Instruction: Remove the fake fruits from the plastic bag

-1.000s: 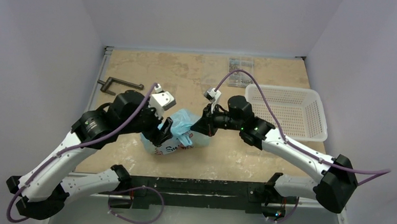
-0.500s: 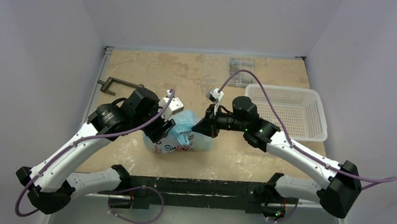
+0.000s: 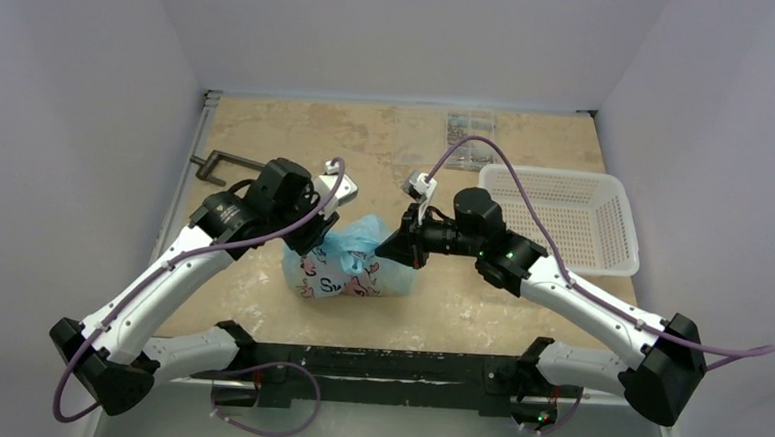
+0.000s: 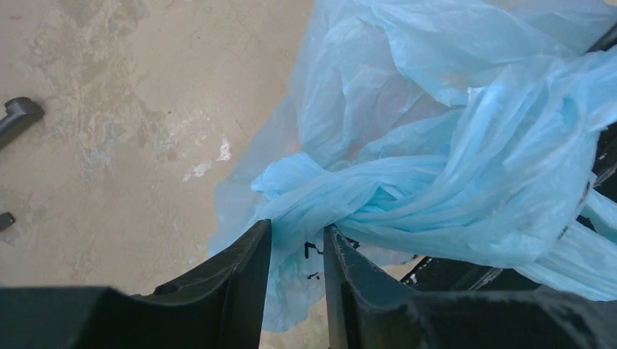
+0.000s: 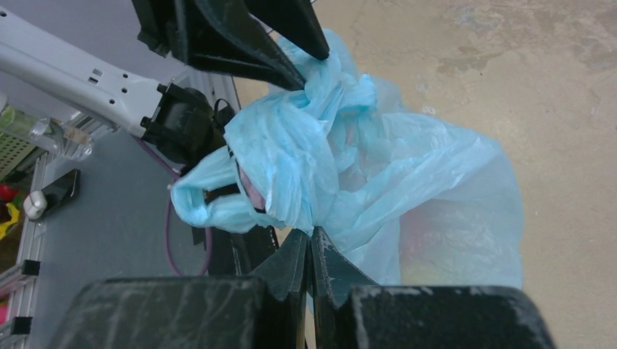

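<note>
Left end effector (image 4: 297, 231): jaws narrow w/ a small gap, a twisted rope of the plastic bag (image 4: 407, 145) sitting btwn the tips. Can't tell if it's actually clamped. It comes at the bag's bunched top from the left.

Right end effector (image 5: 310, 238): jaws fully together, pinching a fold of bag film at the tips, on the bag's right side, opp. the left one. In the top view the two end effectors face each other across the bunched blue top.

Bag sits on the counter (image 3: 268, 132), approx. mid-width and nearer the front edge than the back. Its white printed panel w/ red marks faces the near side. A loop handle (image 5: 207, 207) hangs loose off the bunch in the right wrist view.

Fake fruits (image 5: 429, 251): inside the bag, only a pinkish-yellow blur thru the film low down. Can't tell which or how many.

Further out: white mesh basket (image 3: 564, 218) right of the bag, apart from it. Black clamp (image 3: 231, 165) near the counter's left edge, beyond the left arm.
</note>
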Action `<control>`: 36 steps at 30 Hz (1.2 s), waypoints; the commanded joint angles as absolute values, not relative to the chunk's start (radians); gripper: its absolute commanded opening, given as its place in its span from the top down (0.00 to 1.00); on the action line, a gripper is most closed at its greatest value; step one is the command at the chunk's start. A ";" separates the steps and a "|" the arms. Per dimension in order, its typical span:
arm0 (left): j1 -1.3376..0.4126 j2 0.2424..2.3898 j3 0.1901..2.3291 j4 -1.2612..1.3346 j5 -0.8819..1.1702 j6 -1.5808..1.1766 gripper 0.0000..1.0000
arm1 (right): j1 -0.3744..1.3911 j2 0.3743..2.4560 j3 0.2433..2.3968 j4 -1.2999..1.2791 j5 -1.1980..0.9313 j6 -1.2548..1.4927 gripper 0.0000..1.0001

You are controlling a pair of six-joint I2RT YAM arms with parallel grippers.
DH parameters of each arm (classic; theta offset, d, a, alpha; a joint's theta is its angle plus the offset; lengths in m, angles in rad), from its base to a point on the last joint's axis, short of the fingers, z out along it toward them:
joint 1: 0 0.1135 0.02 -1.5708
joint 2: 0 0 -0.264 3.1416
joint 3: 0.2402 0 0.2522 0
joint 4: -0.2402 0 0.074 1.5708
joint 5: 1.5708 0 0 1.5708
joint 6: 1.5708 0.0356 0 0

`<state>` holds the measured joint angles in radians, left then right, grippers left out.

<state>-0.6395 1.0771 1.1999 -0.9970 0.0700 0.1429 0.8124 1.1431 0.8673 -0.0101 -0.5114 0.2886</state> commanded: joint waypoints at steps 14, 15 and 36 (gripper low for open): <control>-0.485 0.769 0.959 -0.610 -0.359 -0.078 1.00 | 0.792 1.157 0.838 -0.006 -0.099 0.473 1.00; -0.484 0.746 0.950 -0.592 -0.365 -0.089 1.00 | 0.791 1.168 0.836 0.024 -0.121 0.489 1.00; -0.484 0.622 0.886 -0.504 -0.177 -0.061 1.00 | 0.792 1.422 1.336 -0.336 -0.189 0.306 0.03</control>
<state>-0.4892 0.6323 0.8879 -0.5571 -0.2005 -0.0677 0.7910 1.3441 1.2366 -0.2638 -0.1780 0.3378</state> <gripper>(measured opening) 0.004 0.922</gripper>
